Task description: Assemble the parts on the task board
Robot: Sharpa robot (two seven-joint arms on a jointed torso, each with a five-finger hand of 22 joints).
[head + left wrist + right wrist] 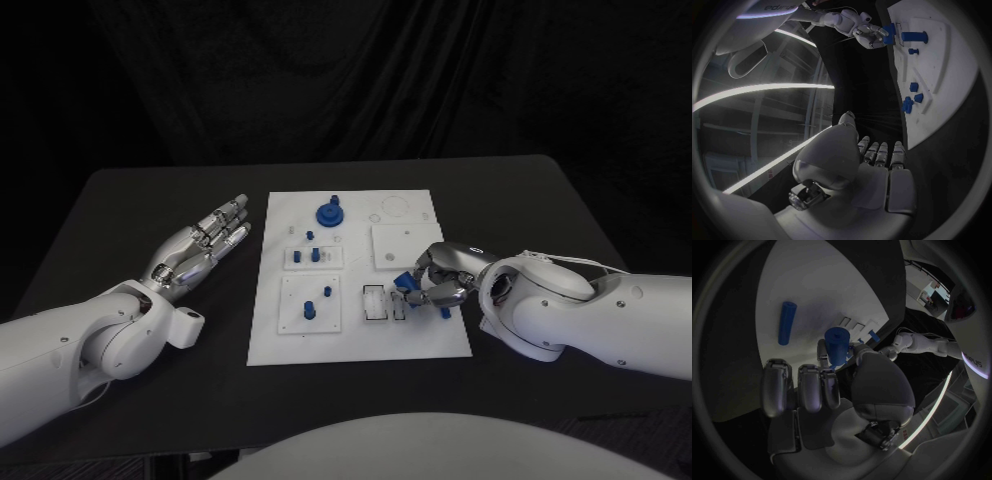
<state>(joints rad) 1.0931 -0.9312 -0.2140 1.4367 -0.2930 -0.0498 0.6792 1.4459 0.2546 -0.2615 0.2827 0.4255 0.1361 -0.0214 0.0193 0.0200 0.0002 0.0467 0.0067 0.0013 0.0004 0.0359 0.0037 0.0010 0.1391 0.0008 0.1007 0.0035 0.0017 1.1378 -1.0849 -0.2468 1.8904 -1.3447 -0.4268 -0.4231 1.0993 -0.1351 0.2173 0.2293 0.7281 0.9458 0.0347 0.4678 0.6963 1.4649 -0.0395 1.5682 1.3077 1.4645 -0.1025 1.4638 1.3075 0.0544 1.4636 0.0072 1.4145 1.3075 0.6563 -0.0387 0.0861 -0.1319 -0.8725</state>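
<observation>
the right hand grips a blue peg over the task board and should lower it upright into its slot, while the left hand hovers open above the worktop.

Lower end of blue peg hidden behind right hand fingers; small parts on task board too small to identify.

The robot has two bulky, glossy white arms with rounded, shell-like wrist housings. Each arm ends in a silver metallic hand, the left hand and the right hand, built from segmented fingers with darker joints. A thin cable loops over the right wrist housing.
</observation>
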